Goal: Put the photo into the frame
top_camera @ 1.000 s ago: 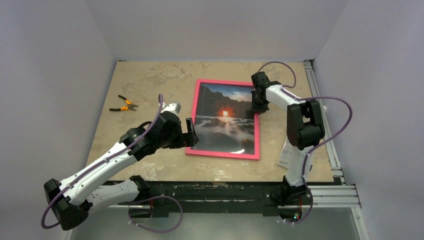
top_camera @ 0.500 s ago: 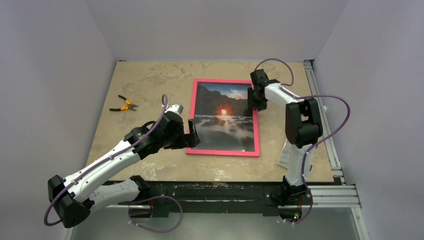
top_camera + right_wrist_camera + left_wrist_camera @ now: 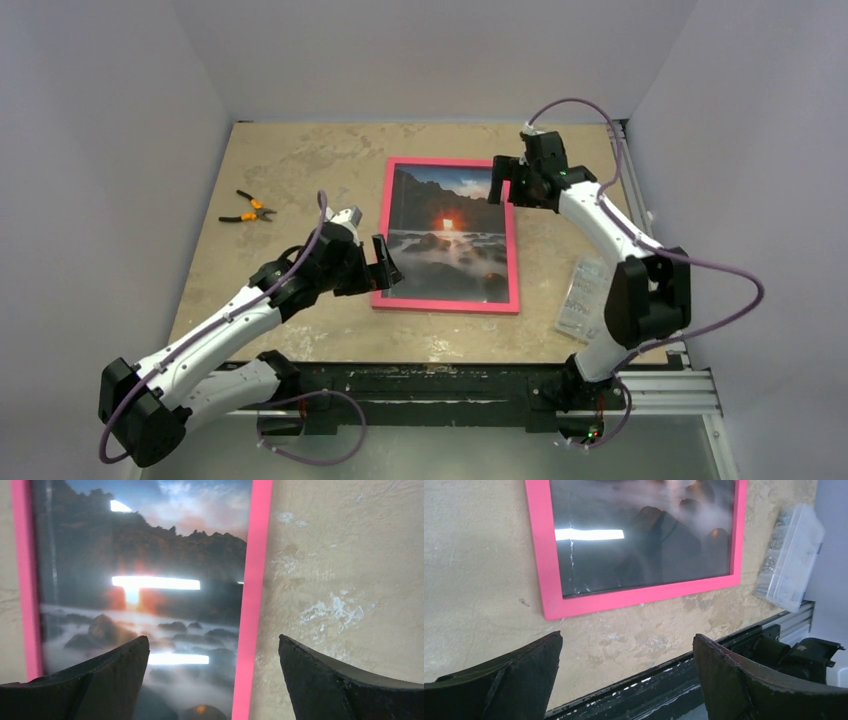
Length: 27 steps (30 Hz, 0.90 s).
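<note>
The pink frame (image 3: 513, 250) lies flat and face up in the middle of the table, with the sunset photo (image 3: 447, 235) showing inside it. My left gripper (image 3: 386, 266) is open beside the frame's near-left edge and holds nothing. In the left wrist view the frame's corner (image 3: 551, 602) and the photo (image 3: 639, 545) lie beyond the open gripper (image 3: 626, 637). My right gripper (image 3: 507, 182) hovers open above the frame's far right corner. In the right wrist view the open gripper (image 3: 213, 640) straddles the frame's right bar (image 3: 257, 580) from above, beside the photo (image 3: 150, 545).
Orange-handled pliers (image 3: 247, 209) lie at the left of the table. A clear plastic box (image 3: 583, 298) sits at the right, by the right arm, and shows in the left wrist view as the plastic box (image 3: 791, 555). A metal rail (image 3: 640, 190) runs along the right edge.
My right gripper has opened, let go of the frame's right edge and risen toward the far right. The frame has settled squarer on the table. The left arm has barely moved.
</note>
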{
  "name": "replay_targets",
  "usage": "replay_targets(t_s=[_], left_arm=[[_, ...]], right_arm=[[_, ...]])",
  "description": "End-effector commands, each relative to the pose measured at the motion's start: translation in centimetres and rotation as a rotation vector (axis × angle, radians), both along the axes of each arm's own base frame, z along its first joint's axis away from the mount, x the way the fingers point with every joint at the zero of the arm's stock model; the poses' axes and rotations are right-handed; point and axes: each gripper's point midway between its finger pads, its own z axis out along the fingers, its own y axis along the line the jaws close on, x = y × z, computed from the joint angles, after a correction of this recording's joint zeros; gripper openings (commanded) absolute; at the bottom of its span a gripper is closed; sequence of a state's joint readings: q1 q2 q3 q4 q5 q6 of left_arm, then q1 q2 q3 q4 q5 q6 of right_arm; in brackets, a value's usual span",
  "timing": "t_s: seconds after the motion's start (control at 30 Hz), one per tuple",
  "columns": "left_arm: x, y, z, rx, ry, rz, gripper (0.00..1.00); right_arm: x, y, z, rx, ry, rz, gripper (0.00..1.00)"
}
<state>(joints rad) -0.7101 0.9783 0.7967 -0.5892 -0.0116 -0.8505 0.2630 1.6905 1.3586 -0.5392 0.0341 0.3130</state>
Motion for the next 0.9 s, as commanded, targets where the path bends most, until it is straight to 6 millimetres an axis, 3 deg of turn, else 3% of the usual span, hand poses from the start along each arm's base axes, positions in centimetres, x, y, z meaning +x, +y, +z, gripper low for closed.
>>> replay_targets(t_s=[0.0,0.23,0.4,0.6,0.77,0.87], left_arm=[[1.9,-1.5,2.5,-0.188,-0.112,-0.06,1.0],[4.2,2.0,4.0,-0.357,-0.248,-0.014,1.0],[5.6,7.4,5.2,-0.35,-0.393,0.136,1.0],[5.7,12.7,6.2,-0.084,-0.6,0.262,1.0],[5.6,16.7,5.0,0.156,-0.655,0.349,1.0],[6.1,18.6,3.4,0.246,-0.665,0.413,1.0]], right_arm=[[-2.1,0.7,3.3,0.136,-0.101,0.026,0.99],[-6.2,-0.3,4.0,0.218,-0.121,0.036,0.99],[-9.0,-1.3,4.6,0.227,-0.189,0.03,0.99],[-11.1,-3.3,7.9,0.174,-0.444,0.026,0.99],[-11.8,-5.4,8.2,0.101,-0.641,-0.015,0.99],[-11.9,-6.9,7.4,0.068,-0.725,-0.082,0.98]])
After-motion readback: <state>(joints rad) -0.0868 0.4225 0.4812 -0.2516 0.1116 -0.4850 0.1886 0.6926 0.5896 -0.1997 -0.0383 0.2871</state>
